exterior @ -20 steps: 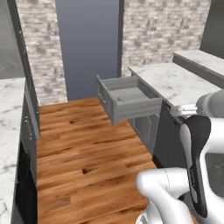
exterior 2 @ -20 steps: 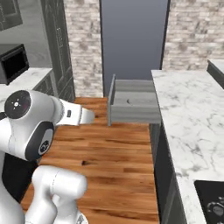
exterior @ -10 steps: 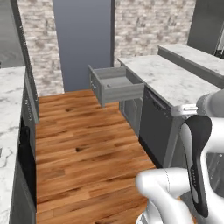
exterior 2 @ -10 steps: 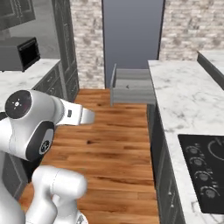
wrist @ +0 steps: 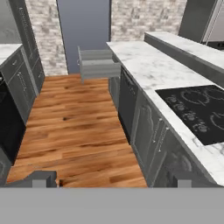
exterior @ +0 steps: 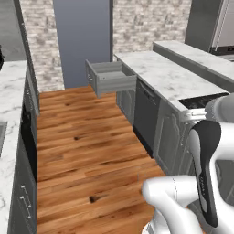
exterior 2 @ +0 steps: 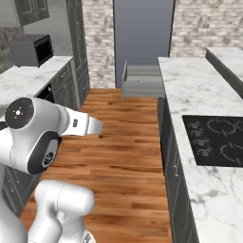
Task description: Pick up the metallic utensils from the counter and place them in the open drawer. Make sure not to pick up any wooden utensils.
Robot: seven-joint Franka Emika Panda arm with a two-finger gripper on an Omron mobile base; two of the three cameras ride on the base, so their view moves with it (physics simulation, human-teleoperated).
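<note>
From the left base view I see the drawer (exterior: pixel 111 77) pulled open at about 11 o'clock, jutting from the end of the counter (exterior: pixel 162 75) over the wood floor (exterior: pixel 87 141), though my own arm (exterior: pixel 208 171) blocks the near stretch of marble at 4 o'clock and I can make out no utensils on what shows. From the right base view the drawer (exterior 2: pixel 142 81) sits at 12 o'clock, its inside too small to read, with the cooktop (exterior 2: pixel 216 140) cut off at 3 o'clock. In the hand view the gripper (wrist: pixel 111 181) is spread wide with nothing between its tips, only the stubs visible at the bottom edge, and the drawer (wrist: pixel 97 63) lies far off at 11 o'clock.
</note>
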